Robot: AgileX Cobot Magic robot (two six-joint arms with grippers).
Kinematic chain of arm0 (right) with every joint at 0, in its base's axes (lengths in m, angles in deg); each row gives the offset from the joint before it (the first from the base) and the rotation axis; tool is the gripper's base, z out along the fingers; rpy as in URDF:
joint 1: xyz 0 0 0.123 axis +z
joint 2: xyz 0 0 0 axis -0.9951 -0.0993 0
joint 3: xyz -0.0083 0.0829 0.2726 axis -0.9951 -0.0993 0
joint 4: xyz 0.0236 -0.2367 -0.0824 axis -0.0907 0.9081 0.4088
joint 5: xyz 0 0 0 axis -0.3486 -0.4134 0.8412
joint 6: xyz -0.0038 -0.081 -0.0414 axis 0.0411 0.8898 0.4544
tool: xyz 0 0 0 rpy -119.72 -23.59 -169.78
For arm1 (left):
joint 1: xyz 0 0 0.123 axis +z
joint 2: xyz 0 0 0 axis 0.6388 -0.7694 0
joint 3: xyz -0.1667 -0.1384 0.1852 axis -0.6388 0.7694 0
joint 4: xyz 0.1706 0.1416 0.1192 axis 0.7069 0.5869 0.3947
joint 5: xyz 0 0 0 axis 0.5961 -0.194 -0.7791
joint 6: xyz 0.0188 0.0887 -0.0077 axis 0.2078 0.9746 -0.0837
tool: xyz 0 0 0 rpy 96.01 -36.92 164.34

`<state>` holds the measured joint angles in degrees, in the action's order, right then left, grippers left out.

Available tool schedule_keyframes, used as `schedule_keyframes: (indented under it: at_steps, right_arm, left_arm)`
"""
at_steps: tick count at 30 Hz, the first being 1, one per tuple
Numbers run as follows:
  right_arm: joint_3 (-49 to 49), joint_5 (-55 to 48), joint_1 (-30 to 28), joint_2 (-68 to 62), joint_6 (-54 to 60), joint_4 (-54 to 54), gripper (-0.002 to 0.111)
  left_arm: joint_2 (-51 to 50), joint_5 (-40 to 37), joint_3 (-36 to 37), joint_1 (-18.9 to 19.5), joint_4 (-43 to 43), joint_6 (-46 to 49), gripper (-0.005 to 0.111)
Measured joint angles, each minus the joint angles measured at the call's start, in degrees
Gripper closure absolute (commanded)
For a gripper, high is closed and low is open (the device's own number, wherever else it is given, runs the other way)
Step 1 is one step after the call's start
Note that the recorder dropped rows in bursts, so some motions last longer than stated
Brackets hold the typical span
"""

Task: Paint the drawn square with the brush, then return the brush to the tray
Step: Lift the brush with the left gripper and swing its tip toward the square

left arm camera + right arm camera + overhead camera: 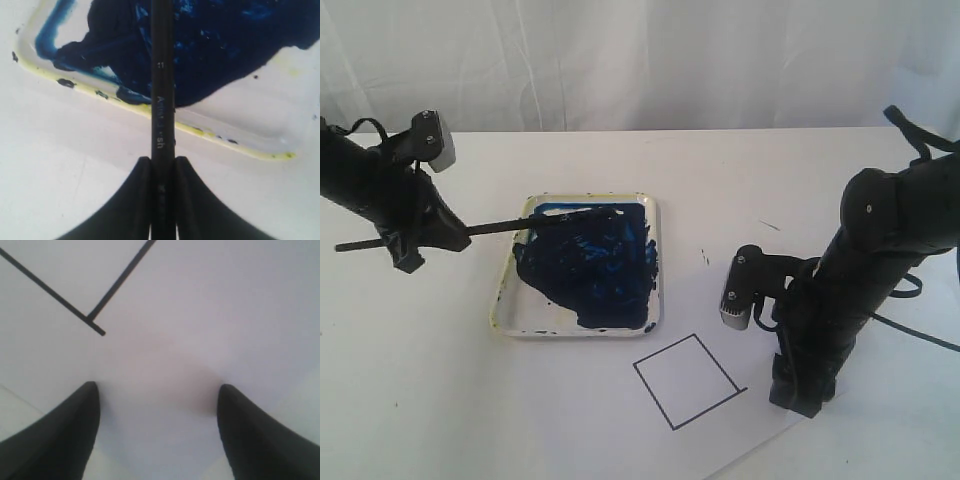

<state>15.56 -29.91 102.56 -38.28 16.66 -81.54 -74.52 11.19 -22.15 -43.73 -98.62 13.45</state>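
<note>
The shallow cream-white rounded-square tray (510, 300) sits mid-worktop. Its floor is largely covered in dark blue paint (590, 270), and blue and yellowish specks run along the rim. The long thin black brush (495, 226) lies nearly level across the tray's left rim, its front end reaching into the paint. The left pincer (162, 162) is clamped on the brush's shaft from both sides, and the butt end sticks out behind it.

Nearer the camera and to the right, the small tilted square with a thin black outline (688, 380) lies on a white paper sheet (720, 440). Its inside is plain white. The right pincer (158, 387) is spread wide with nothing in its gap, low over the paper just beside the square's right corner and well apart from tray and brush.

A few small dark marks (705, 258) dot the white worktop (420, 400) to the right of the tray. A white curtain (620, 60) hangs behind.

The bristles merge with the paint and cannot be made out. The left wrist view cuts the brush off at the frame edge, and the pale lettering on the shaft is only partly legible. The right wrist view shows just 1 corner of the square. Part of the paper's outline is lost against the worktop. Whether the right pincer touches the paper cannot be told.
</note>
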Motion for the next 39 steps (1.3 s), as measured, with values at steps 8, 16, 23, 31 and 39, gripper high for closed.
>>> schedule_keyframes:
  at_steps: [8, 16, 23, 31, 39]
  right_arm:
    - [0.0, 0.0, 0.0, 0.0, 0.0, 0.0, 0.045]
    - [0.0, 0.0, 0.0, 0.0, 0.0, 0.0, 0.045]
    - [0.0, 0.0, 0.0, 0.0, 0.0, 0.0, 0.045]
    - [0.0, 0.0, 0.0, 0.0, 0.0, 0.0, 0.045]
    - [0.0, 0.0, 0.0, 0.0, 0.0, -0.1, 0.045]
  left_arm:
    - [9.7, -10.6, 0.0, -0.9, 16.4, -16.4, 0.107]
    - [16.7, -15.3, 0.0, -11.3, 29.8, -32.1, 0.107]
    - [17.9, -20.6, 0.0, -19.2, 32.3, -37.9, 0.107]
    - [17.9, -19.0, 0.0, -26.2, 32.8, -43.0, 0.107]
    - [17.9, -17.9, 0.0, -32.9, 38.3, -50.3, 0.107]
